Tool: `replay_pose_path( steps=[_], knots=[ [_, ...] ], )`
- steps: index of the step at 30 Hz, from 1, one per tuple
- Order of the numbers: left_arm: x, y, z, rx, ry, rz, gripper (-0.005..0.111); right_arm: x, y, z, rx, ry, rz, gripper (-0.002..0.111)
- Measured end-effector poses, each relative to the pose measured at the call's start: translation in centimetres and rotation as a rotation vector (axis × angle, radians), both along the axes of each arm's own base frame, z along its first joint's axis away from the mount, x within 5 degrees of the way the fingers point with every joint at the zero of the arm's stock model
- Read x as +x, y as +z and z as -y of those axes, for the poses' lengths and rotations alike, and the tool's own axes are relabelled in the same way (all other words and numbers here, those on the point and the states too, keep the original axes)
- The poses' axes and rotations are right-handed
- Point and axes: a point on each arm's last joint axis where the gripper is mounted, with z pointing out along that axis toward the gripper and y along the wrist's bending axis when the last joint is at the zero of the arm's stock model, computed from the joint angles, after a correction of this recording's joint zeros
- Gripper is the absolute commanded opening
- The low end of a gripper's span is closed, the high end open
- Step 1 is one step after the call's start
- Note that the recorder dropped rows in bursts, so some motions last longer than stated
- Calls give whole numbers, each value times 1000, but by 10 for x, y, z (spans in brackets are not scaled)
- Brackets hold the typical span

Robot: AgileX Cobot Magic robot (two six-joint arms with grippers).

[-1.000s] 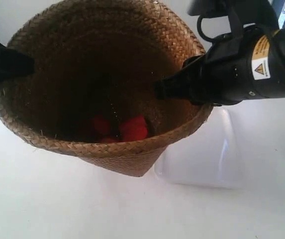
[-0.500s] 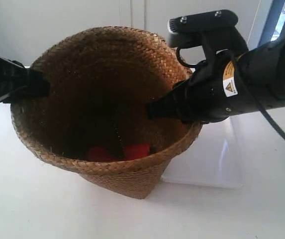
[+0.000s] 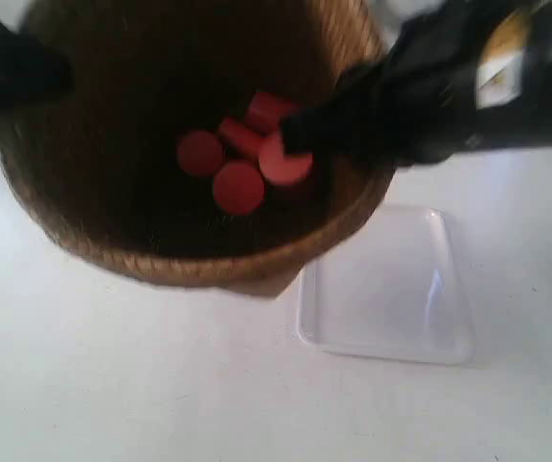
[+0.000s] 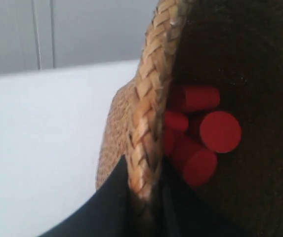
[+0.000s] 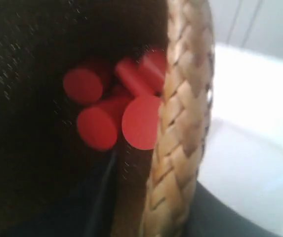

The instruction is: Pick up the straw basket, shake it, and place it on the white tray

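The straw basket (image 3: 160, 265) hangs in the air, blurred, above the table and partly over the white tray (image 3: 391, 298). Several red cylinders (image 3: 239, 164) lie loose inside it. In the left wrist view my left gripper (image 4: 143, 170) is shut on the braided rim (image 4: 148, 98), one finger outside and one inside. My right gripper (image 5: 156, 202) is shut on the opposite rim (image 5: 181, 123), with the white tray (image 5: 245, 182) showing beyond it. In the exterior view, the arm at the left (image 3: 15, 67) and the arm at the right (image 3: 430, 96) hold the two sides.
A white table (image 3: 112, 385) lies under everything, with a pale wall (image 4: 82, 29) behind it. The red cylinders (image 4: 205, 133) are bunched together on the basket's floor. The basket hides the tray's far-left corner in the exterior view.
The basket dropped half a second ago and has since jerked up toward the camera. The red cylinders now show more fully inside the basket. Both grippers still hold the rim.
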Motion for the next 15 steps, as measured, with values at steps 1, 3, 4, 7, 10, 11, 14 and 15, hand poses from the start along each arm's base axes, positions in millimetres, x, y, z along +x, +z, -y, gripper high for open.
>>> replay_pose_path(
  steps=[1, 3, 4, 7, 10, 11, 14, 15],
  knots=[
    [6, -12, 1, 20, -3, -44, 0, 8, -16, -5, -42, -9, -62, 0],
    [7, -22, 2, 42, -13, -78, 0, 13, -31, -9, -78, -20, -135, 0],
    [7, -21, 2, 44, -11, -75, 0, 13, -31, -9, -76, -22, -137, 0],
    [5, -19, 3, 33, -16, -67, 0, 12, -25, -8, -67, -24, -127, 0],
    [11, -21, 4, 33, -7, -65, 0, 12, -21, -7, -79, -25, -110, 0],
    [12, -22, 4, 34, -8, -70, 0, 12, -21, -7, -79, -25, -110, 0],
    [16, -28, 6, 35, -12, -99, 0, 10, -29, -4, -92, -47, -146, 0],
    [17, -28, 6, 36, -13, -103, 0, 10, -32, -4, -95, -53, -152, 0]
  ],
)
